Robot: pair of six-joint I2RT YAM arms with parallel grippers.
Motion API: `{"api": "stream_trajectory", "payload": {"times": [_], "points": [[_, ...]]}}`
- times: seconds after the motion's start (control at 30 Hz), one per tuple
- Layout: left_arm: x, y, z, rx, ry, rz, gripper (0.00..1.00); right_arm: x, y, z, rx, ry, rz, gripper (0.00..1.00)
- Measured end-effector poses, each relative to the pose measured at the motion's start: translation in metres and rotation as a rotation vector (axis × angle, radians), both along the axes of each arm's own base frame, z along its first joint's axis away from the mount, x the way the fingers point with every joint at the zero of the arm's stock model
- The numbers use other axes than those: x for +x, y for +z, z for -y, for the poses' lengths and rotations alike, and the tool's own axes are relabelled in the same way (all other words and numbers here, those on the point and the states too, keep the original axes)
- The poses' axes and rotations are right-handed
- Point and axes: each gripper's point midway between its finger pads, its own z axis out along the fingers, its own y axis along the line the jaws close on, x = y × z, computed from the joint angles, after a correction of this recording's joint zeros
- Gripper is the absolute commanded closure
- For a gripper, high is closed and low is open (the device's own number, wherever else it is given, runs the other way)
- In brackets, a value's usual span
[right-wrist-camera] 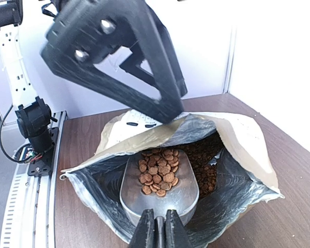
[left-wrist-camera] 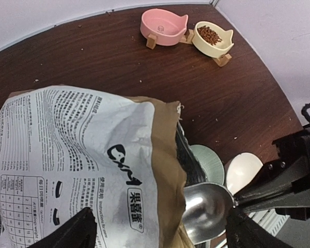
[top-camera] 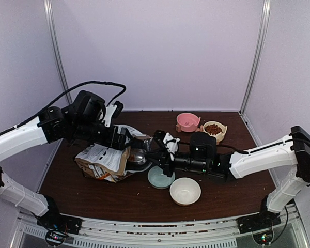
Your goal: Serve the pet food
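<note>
Only the right wrist view reveals kibble [right-wrist-camera: 157, 173] in the steel scoop [right-wrist-camera: 185, 199] inside the dog-food bag [right-wrist-camera: 243, 144]. Right gripper [right-wrist-camera: 157, 233], reaching toward nine o'clock, clenches the scoop's handle; left gripper [left-wrist-camera: 160, 222] gapes, released.

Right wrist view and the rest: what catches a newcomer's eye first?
The metal scoop, loaded with pet food, sits in the mouth of the bag lying on its side, its handle pinched in the right hand. The left hand hangs open at the bag's upper lip. At the far right, a cream bowl holds kibble beside an empty pink bowl.
</note>
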Motion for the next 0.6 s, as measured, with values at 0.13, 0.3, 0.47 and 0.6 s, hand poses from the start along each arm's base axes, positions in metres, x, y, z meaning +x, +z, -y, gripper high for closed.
{"api": "stream_trajectory", "payload": {"times": [0.13, 0.3, 0.47, 0.6], "points": [[0.011, -0.004, 0.004, 0.064, 0.036, 0.004, 0.29, -0.002, 0.005, 0.007, 0.030, -0.011, 0.016, 1.00], [0.018, -0.006, -0.003, 0.114, 0.087, 0.017, 0.54, -0.004, 0.007, 0.015, 0.047, -0.023, 0.026, 1.00], [0.020, -0.002, -0.006, 0.119, 0.106, 0.025, 0.73, -0.005, 0.011, 0.022, 0.070, -0.034, 0.036, 1.00], [0.022, 0.000, -0.006, 0.120, 0.116, 0.027, 0.95, -0.007, 0.015, 0.026, 0.093, -0.040, 0.036, 1.00]]}}
